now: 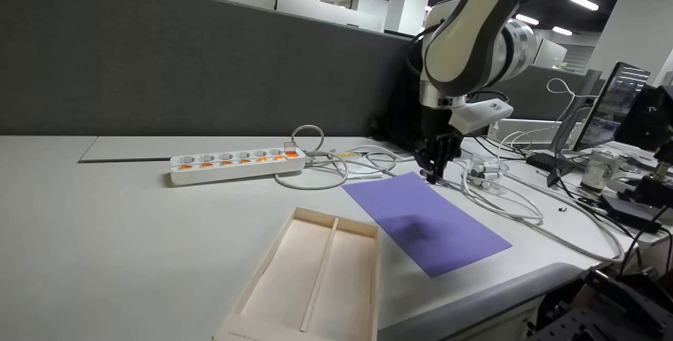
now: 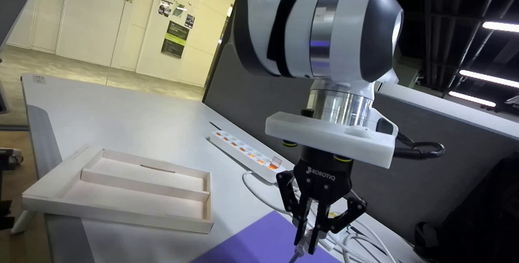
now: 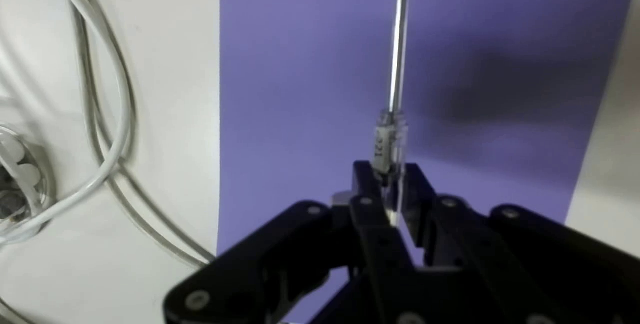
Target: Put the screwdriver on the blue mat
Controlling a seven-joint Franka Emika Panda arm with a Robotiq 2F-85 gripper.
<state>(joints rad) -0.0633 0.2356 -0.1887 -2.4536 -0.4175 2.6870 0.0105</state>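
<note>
The screwdriver (image 3: 394, 95) is above the blue mat (image 3: 295, 89), its clear handle (image 3: 383, 148) pinched in my gripper (image 3: 389, 176). Were I to let go too high, it might bounce or roll right, onto the cables (image 1: 526, 219) near the mat in an exterior view. The shaft (image 2: 294, 257) points toward the near side in an exterior view, its long axis almost parallel to the mat's long sides.

The screwdriver (image 3: 395, 97) has a slim, shiny metal shaft and a clear handle with small printing; the pincer (image 3: 391, 173) clasps that handle, and the shaft stretches over the blue mat (image 1: 415, 212), contact unclear. The mat, a plain violet-blue rectangle, lies flat on the worktop (image 1: 131, 236), partly shadowed.
</note>
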